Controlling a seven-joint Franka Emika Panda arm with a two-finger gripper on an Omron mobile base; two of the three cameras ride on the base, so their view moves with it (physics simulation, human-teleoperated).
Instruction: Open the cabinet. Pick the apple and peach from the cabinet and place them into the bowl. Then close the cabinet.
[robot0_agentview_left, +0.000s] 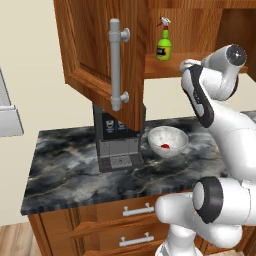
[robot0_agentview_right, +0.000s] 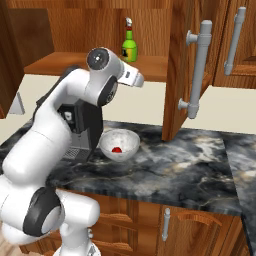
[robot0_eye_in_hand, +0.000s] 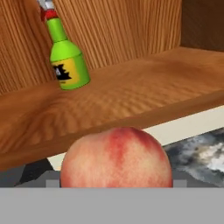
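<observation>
The pincer, jaws wide, grips a round blush-yellow peach (robot0_eye_in_hand: 116, 157) just off the reddish-brown wooden cabinet (robot0_agentview_left: 100, 55) shelf, above the speckled white bowl (robot0_agentview_left: 167, 141).

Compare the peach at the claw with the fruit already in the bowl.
The peach is orange-pink with a red blush and sits close up in the hand view, out of the cabinet; the red fruit shows as a small plain-red spot. The peach is off the counter; the red fruit lies at the bottom of the bowl. Both are round and reddish.
</observation>
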